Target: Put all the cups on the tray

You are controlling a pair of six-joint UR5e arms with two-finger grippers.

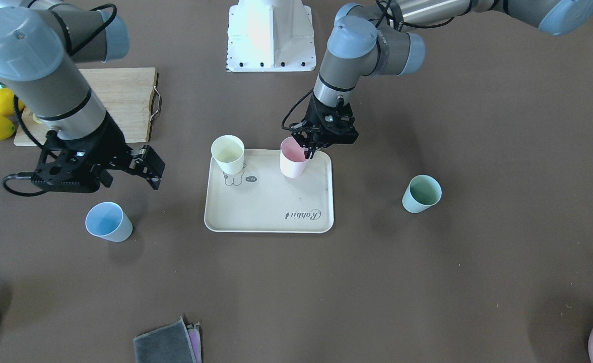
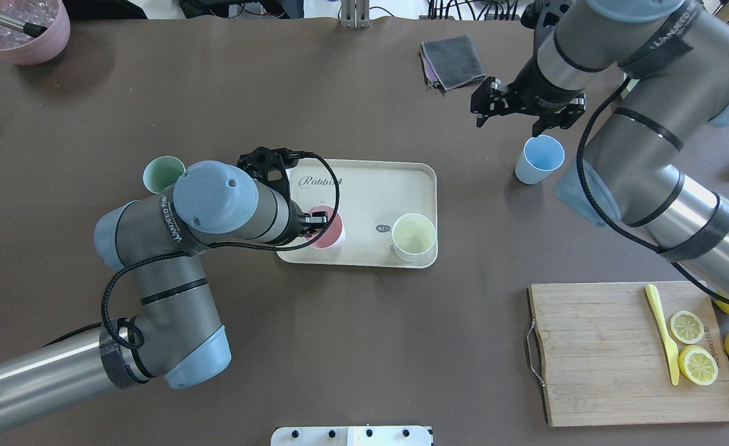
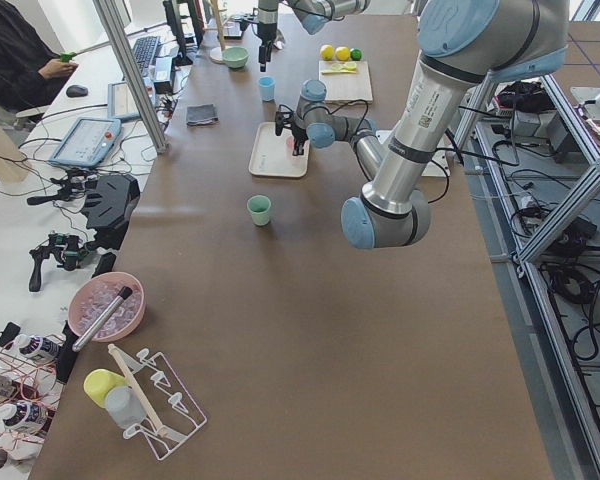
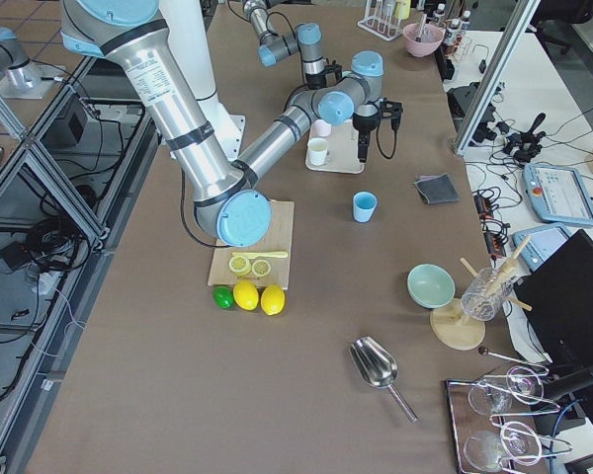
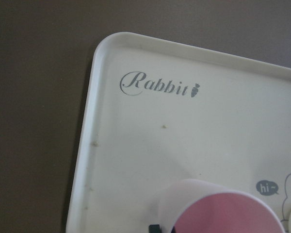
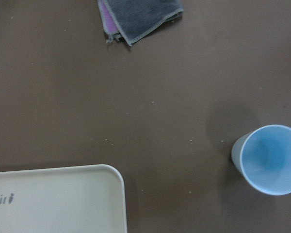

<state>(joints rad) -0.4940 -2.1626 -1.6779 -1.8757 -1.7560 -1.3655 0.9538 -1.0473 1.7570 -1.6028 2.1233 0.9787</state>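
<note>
Two of the four cups are standing upright on the flat cream-beige rectangular tray (image 1: 268, 201) with the raised rim and "Rabbit" script. The small matte pale yellow tapered cup (image 1: 228, 154) is sitting by the rabbit drawing at one corner. The small matte tapered pink cup (image 1: 292, 159) is resting near the neighbouring corner on the robot's side. The left gripper (image 1: 309, 151) is reaching down onto the pink cup, and its fingers seem to be pinching narrowly over the rim, one just inside the wall, so that placement is looking all but finished, with only the release remaining. The small matte light blue tapered cup (image 1: 107, 222) is standing on the brown bench (image 1: 326, 292), well apart from the tray. The right gripper (image 1: 151, 168) is hovering near it with its jaws spread wide, holding nothing and touching nothing. The small matte mint green tapered cup (image 1: 421, 193) is waiting on the bench on the tray's other side, with no gripper near it. By this reckoning the task is sitting at about halfway, with the blue and mint cups left to carry over.
</note>
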